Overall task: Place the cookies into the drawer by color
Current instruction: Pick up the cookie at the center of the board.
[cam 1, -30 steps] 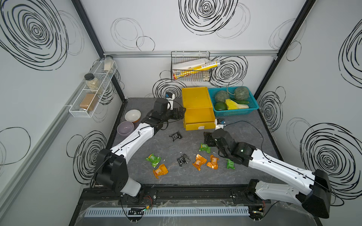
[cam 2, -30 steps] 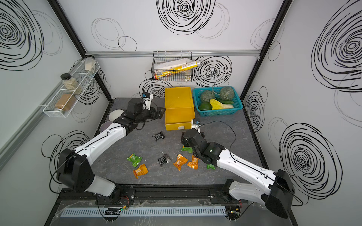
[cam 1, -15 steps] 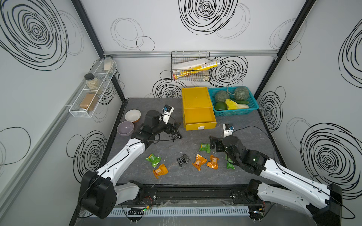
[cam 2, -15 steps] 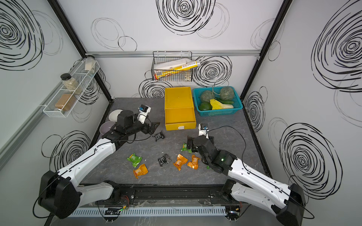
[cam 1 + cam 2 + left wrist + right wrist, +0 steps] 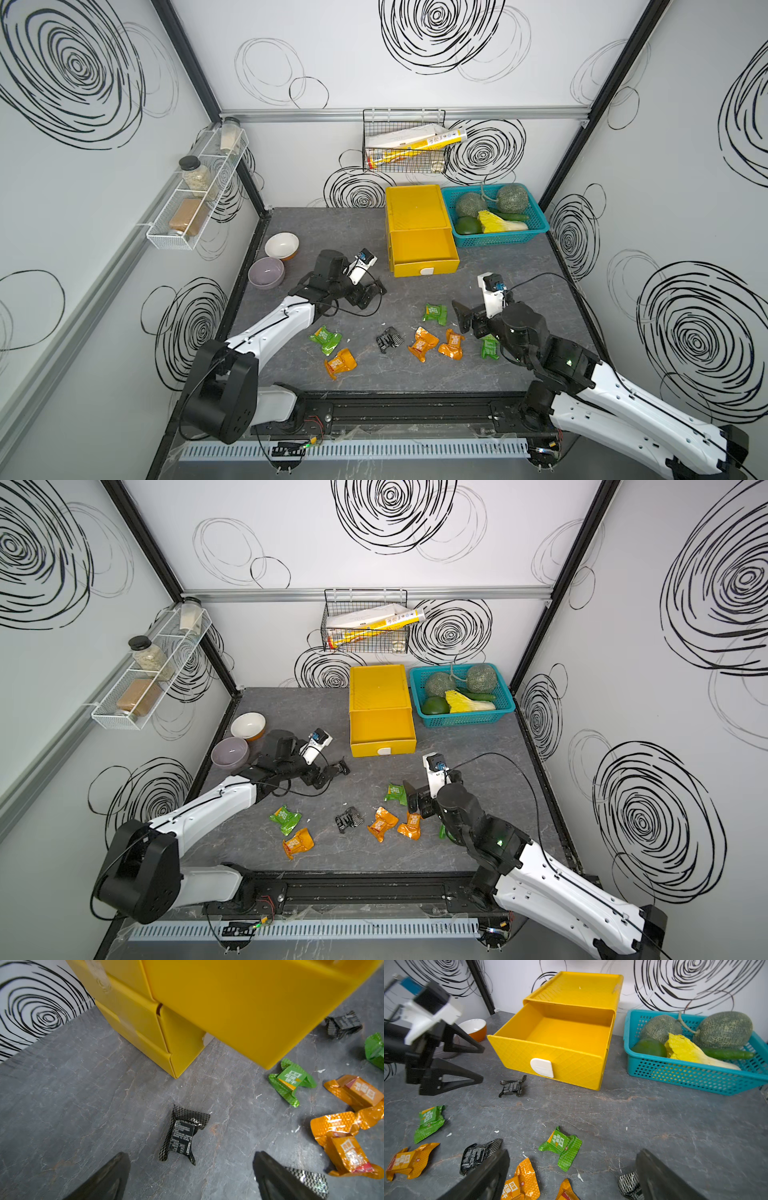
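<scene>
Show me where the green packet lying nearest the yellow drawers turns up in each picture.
In a top view: green packet, just in front of the open drawer.
In a top view: same spot.
Left wrist: just past the drawer's corner.
Right wrist: mid-picture, this side of the drawer.
Shared landmark: the yellow drawer.

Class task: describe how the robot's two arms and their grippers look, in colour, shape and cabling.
Both the left arm and right arm have white shell links joined by black rounded joints, with thin black cables looping near the wrists. The left gripper and right gripper have black, triangular, tapering fingers.
</scene>
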`<action>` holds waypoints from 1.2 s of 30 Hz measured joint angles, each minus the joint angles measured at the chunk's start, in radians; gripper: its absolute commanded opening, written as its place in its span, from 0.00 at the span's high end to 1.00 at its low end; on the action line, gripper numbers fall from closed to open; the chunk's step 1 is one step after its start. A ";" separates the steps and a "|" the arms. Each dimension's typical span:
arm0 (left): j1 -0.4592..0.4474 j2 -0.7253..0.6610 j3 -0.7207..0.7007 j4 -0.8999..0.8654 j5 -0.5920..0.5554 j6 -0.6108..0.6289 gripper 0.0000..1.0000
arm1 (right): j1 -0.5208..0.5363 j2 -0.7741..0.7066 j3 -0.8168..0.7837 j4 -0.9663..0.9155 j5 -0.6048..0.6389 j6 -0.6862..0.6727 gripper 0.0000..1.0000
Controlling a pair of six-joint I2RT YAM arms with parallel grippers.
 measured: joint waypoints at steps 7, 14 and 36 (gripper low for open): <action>0.000 0.098 0.009 -0.002 -0.022 0.002 0.02 | 0.000 -0.056 -0.034 0.055 -0.147 -0.081 0.00; -0.004 0.177 0.056 -0.005 -0.038 0.002 0.06 | 0.000 -0.068 -0.020 0.033 -0.222 -0.114 0.00; -0.031 0.447 0.231 -0.130 -0.077 0.007 0.24 | 0.000 -0.173 -0.047 0.041 -0.285 -0.149 0.00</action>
